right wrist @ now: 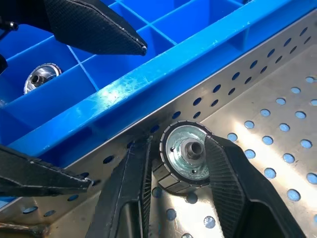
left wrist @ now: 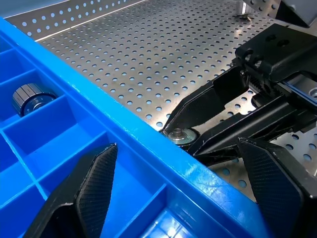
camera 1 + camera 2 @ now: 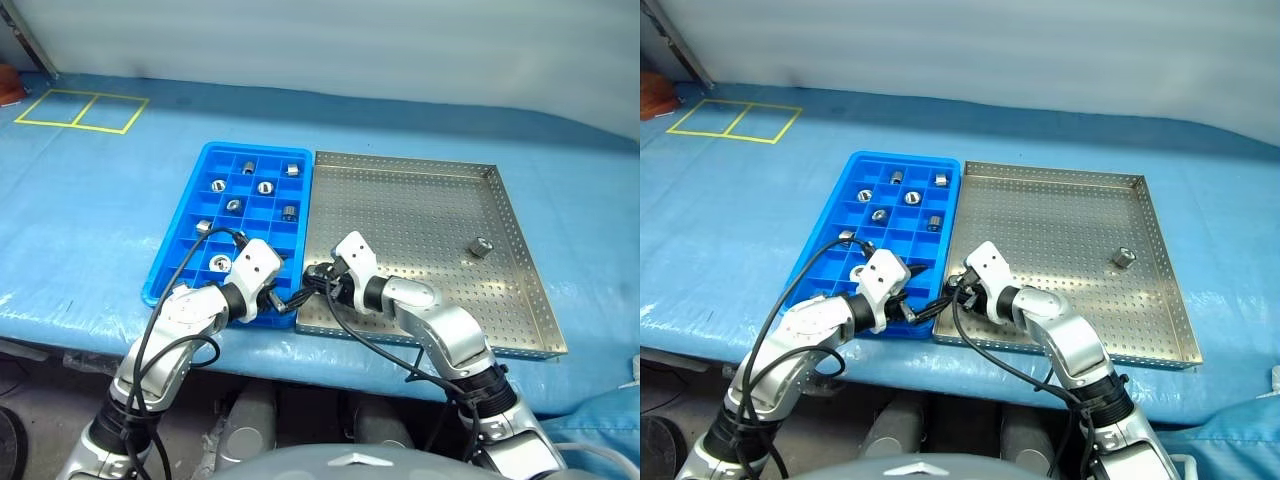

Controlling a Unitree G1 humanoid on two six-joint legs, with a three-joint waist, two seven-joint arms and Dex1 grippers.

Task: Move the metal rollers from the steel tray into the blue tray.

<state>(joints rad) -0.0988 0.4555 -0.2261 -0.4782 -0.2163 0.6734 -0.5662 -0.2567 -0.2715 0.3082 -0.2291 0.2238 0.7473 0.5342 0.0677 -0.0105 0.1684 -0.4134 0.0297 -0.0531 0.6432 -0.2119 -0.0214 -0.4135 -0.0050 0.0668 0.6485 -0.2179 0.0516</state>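
Observation:
My right gripper (image 3: 313,276) is shut on a metal roller (image 1: 185,156) in the near left corner of the steel tray (image 3: 400,200), hard against the blue tray's rim. The roller stands on its end, its holed end face showing between the two fingers. Another metal roller (image 3: 480,246) sits alone toward the steel tray's right side. The blue tray (image 3: 258,148) lies flush along the steel tray's left edge, with several rollers (image 3: 265,187) in separate compartments. My left gripper (image 2: 177,144) hangs open over the blue tray's near right corner, its fingers wide apart and holding nothing.
Both trays rest on a table under a blue cover, near its front edge (image 3: 80,335). Yellow tape squares (image 3: 80,110) mark the far left of the cover. A reddish object (image 3: 8,85) sits at the far left edge. Black cables loop around both forearms.

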